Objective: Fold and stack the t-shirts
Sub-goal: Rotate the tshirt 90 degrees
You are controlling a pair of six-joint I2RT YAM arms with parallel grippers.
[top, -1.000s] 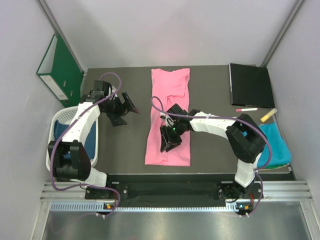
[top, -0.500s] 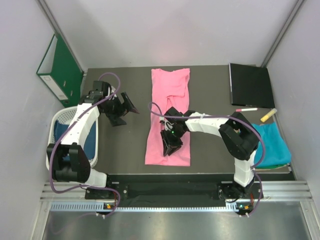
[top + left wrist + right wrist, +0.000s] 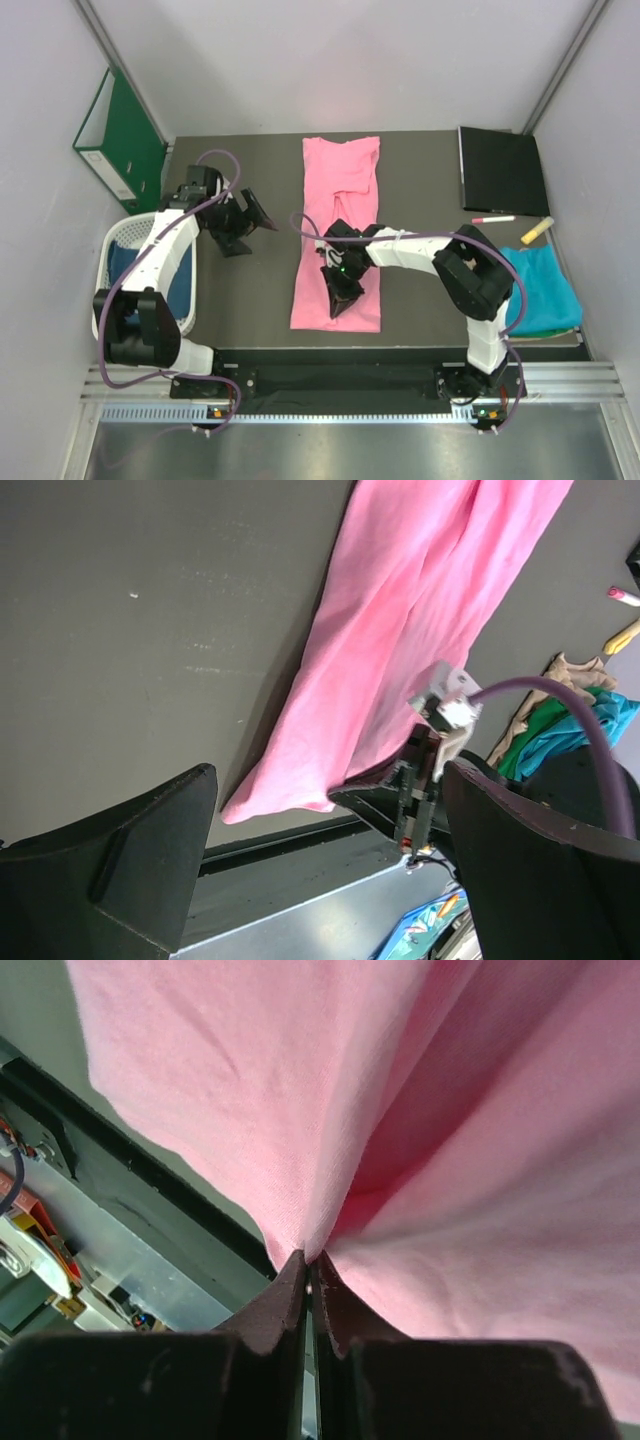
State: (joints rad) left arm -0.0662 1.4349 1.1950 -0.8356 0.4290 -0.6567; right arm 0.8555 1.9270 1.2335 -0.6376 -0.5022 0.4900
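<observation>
While the near end of the pink shirt [image 3: 340,190] lay close to the table's [image 3: 250,290] front edge, the right claw [image 3: 308,1260] was clamped together on a pinch of its cloth, drawing creases up to the tips. That shirt lay in the middle of the table as a long narrow strip running away from the arms, so I judged its lengthwise fold done and the end-to-end fold not yet made. A stack had been started. The teal shirt [image 3: 550,290] lay folded on top of it at the near right corner, partly under the right arm. The dark blue shirt [image 3: 182,280] was in the white basket [image 3: 130,232] at the near left. That one looked unfolded. Further out, the left claw [image 3: 252,225] hung with its fingers wide apart over bare table, left of the pink shirt and holding nothing. Beyond stood a green binder [image 3: 125,135] at the far left. A black folder [image 3: 500,170] and two markers [image 3: 493,218] lay at the far right, clear of the fold's path.
</observation>
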